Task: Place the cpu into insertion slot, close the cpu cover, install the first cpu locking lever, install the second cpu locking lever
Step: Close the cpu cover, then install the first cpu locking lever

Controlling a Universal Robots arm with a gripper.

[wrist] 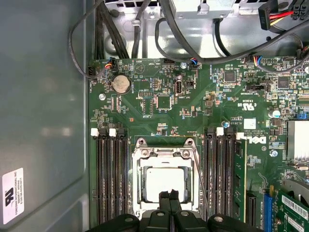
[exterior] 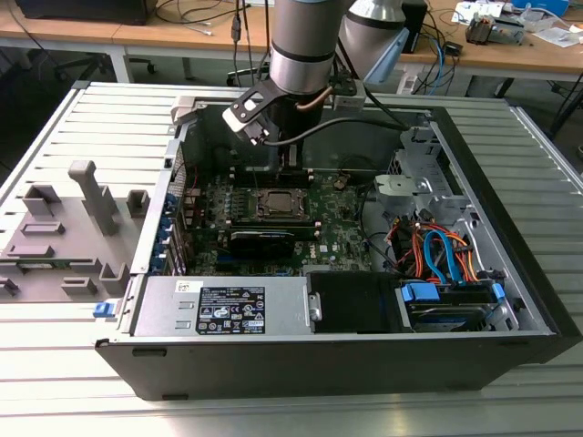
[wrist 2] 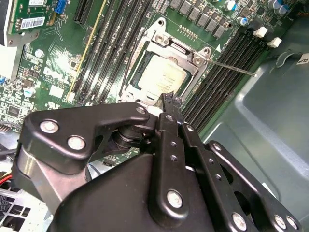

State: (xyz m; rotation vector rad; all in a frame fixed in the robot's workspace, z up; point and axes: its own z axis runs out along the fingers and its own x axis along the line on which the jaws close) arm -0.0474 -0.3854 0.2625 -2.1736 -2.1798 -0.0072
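The cpu [wrist: 166, 180] is already seated in the insertion slot [wrist: 134, 203], with the cpu cover [wrist: 164, 153] folded flat so its window frames the chip. The claw [wrist: 169, 197] is pinched shut on nothing. Its tips sit right at the socket's edge, probably to work a locking lever [wrist 2: 231, 68] — that one sticks out loose over the memory slots [wrist 2: 217, 87].

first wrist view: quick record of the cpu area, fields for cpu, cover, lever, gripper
cpu: lies flat in place, metal top showing
cover: down flat, framing the cpu in its window
lever: thin rod angled out beside the cover, looks unlatched
gripper: shut, tips at the cover's edge, over the rim of the cpu
board: green, inside the opened case
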